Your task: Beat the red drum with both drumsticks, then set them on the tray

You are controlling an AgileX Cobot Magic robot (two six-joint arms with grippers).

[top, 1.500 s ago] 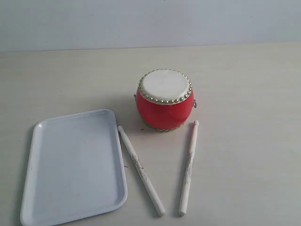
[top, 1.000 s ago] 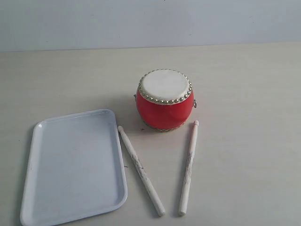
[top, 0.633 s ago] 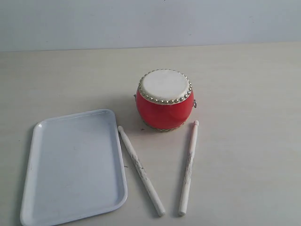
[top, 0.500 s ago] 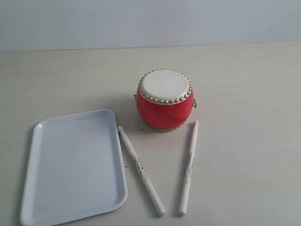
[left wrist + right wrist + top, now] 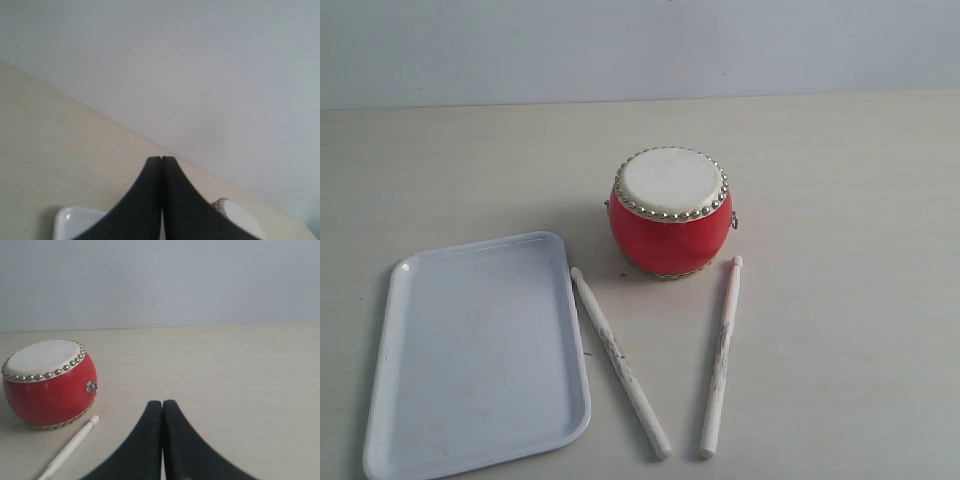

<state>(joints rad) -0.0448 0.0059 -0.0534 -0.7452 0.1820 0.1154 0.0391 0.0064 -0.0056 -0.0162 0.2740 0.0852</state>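
Red drum, drumsticks, tray fill the exterior view — wrist views alone show left gripper, right gripper closed, empty

a pale beige counter with a faint grain running across it fills most of the exterior view. behind it stands a plain grey-white wall, meeting the counter's far edge in a straight, nearly level line. both wrist views show the same light counter and wall; the join looks slanted in the left wrist view and level in the right, where a few tiny dark specks dot the wall.
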